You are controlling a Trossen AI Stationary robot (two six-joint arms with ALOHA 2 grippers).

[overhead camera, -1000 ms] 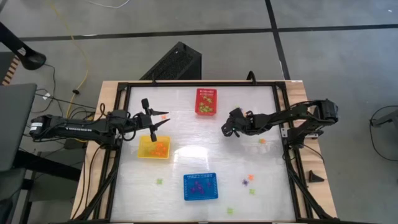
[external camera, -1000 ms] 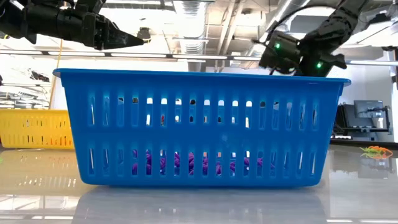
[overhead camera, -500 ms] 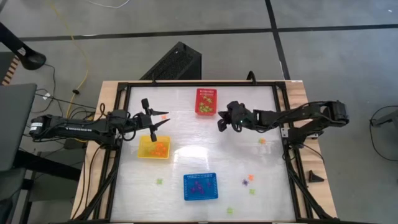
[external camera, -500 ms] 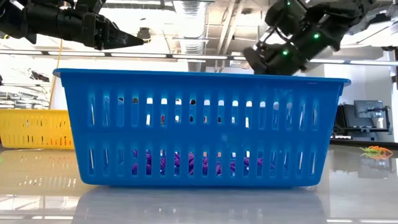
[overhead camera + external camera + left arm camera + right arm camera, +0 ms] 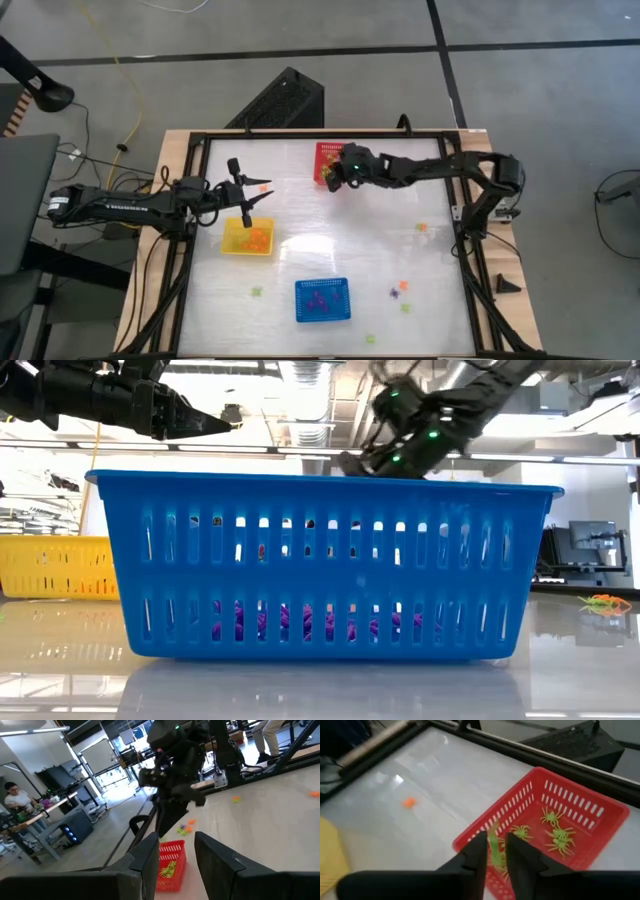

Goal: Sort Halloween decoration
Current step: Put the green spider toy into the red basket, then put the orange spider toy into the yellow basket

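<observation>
The Halloween decoration is tiny plastic trinkets. Light green ones lie in the red basket [image 5: 555,820], purple ones in the blue basket [image 5: 322,300] and orange ones in the yellow basket [image 5: 248,237]. A few lie loose on the table, such as an orange one [image 5: 421,227] and a green one [image 5: 256,292]. My right gripper [image 5: 495,857] hangs over the red basket's near wall, fingers slightly apart, with a light green trinket [image 5: 493,846] in the gap. My left gripper [image 5: 252,195] waits open over the table beyond the yellow basket, nothing between its fingers [image 5: 175,862]. My right gripper has the light green trinket [image 5: 493,846] between its two fingers, which slant down from the table's right side. The trinket is blurred, and I cannot tell whether the fingers touch it.
The red basket [image 5: 331,163] stands at the table's far middle, the blue basket [image 5: 330,565] at the near middle, the yellow one [image 5: 55,567] at the left. Loose trinkets [image 5: 400,290] lie near right. A black frame [image 5: 455,200] edges the table.
My right gripper has travelled from the table's right half toward the far left, rising as it went, and now hangs over the red basket. My left arm has kept still.
</observation>
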